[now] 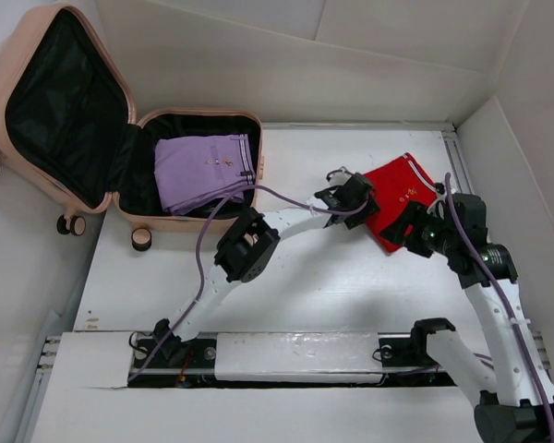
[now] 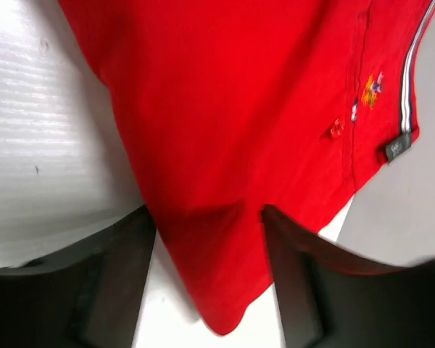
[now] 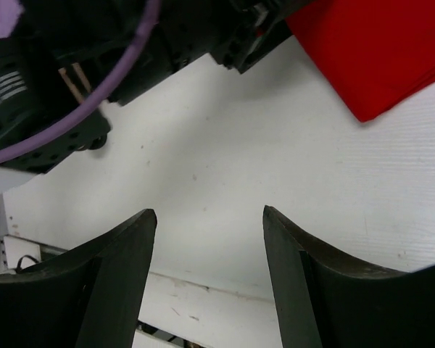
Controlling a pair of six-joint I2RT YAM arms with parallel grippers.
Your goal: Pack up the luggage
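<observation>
The peach-pink luggage (image 1: 120, 198) lies open at the far left with its black-lined lid (image 1: 65, 101) raised. A folded purple garment (image 1: 203, 171) lies in its base. On the table's right side is a folded red garment (image 1: 402, 194) with striped trim and a small emblem (image 2: 372, 90). My left gripper (image 1: 354, 196) is at its left edge, jaws open and straddling a corner of the red garment (image 2: 225, 130); the cloth fills the gap between the left gripper's (image 2: 206, 214) fingers. My right gripper (image 1: 409, 227) is open over bare table at the garment's near edge, the red garment (image 3: 380, 54) ahead to its right.
White walls (image 1: 369, 65) enclose the table at the back and right. A rail (image 1: 295, 355) runs along the near edge by the arm bases. The left arm with its purple cable (image 3: 94, 80) fills the upper left of the right wrist view. The luggage's wheels (image 1: 140, 238) overhang the table's left side.
</observation>
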